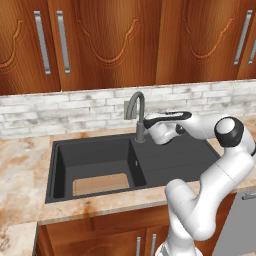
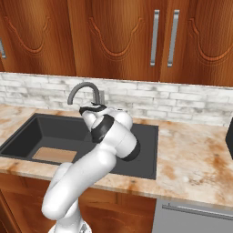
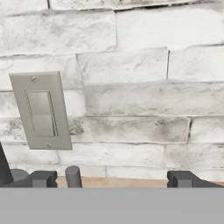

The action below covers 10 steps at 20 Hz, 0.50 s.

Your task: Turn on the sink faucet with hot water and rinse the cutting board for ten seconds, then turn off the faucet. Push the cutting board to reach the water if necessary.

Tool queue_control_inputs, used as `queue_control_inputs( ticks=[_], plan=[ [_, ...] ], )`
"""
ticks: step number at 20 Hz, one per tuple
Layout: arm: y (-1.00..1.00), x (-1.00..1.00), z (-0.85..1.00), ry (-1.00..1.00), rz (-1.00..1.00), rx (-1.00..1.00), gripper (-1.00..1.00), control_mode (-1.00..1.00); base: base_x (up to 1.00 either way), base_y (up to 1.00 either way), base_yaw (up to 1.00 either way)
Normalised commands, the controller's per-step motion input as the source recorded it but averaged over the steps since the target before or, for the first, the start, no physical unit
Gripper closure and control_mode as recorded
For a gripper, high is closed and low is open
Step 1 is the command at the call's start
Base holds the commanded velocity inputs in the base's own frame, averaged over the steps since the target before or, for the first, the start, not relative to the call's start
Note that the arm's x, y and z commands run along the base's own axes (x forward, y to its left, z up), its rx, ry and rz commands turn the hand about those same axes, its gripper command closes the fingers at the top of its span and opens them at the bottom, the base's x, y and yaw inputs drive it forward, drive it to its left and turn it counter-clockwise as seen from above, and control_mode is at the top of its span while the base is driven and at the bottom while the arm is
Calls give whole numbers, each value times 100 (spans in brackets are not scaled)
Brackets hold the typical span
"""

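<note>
The dark grey sink faucet [image 1: 136, 106] arches over the black sink [image 1: 60, 170]. The tan cutting board [image 1: 100, 184] lies flat on the basin floor at its front, well left of the spout; it is also seen in the right base view [image 2: 54, 154]. My gripper [image 1: 148, 130] hovers just right of the faucet base, above the drainboard, pointing at the wall. In the hand view my gripper [image 3: 113, 179] is open. The small lever stub [image 3: 73, 176] stands between the fingertips [image 3: 41, 178], close to the left one. The water is out of view.
A grey wall switch plate [image 3: 41, 111] sits on the white brick backsplash [image 1: 60, 112] behind the faucet. Wooden cabinets [image 1: 100, 40] hang above. Marble counter [image 2: 195, 154] surrounds the sink, with a dark object [image 2: 230, 136] at its far right.
</note>
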Motion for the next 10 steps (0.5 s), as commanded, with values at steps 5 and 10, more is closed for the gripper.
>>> queue_control_inputs(
  ticks=[5, 10],
  plan=[
    [1, 3, 0, 0, 0, 0, -100, -100, 0, 0, 0],
    [0, 6, 0, 0, 0, 0, -100, -100, 0, 0, 0]
  ],
)
